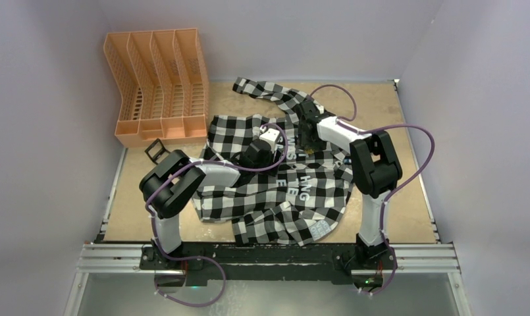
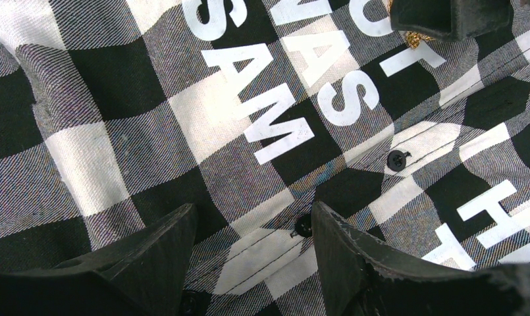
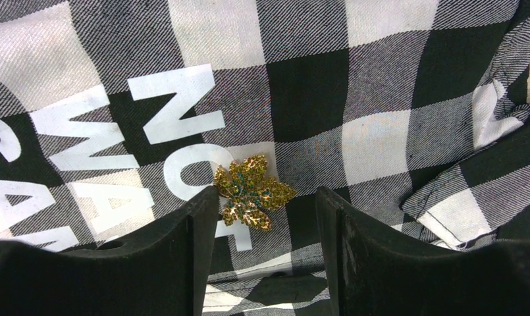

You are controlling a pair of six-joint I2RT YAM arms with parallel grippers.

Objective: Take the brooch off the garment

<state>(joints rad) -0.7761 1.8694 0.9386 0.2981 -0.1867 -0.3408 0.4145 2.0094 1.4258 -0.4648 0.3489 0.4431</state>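
black fingers of the right hand (image 3: 267, 197) stand apart at lower centre of its wrist view, the gold brooch (image 3: 252, 192) between them on the checked shirt (image 3: 380, 138). left hand (image 2: 252, 210) also apart, over a shirt button (image 2: 303, 226).

1. Seen from the top, soft, even light falls from above; the table (image 1: 407, 197) carries only faint shadows and the pale walls (image 1: 45, 131) are bright.
2. In the wrist views the shirt (image 2: 117, 151) weave is sharp, while the fingers (image 3: 150, 263) are dark (nearly featureless).
3. The brooch (image 3: 252, 192) sparkles without glare.
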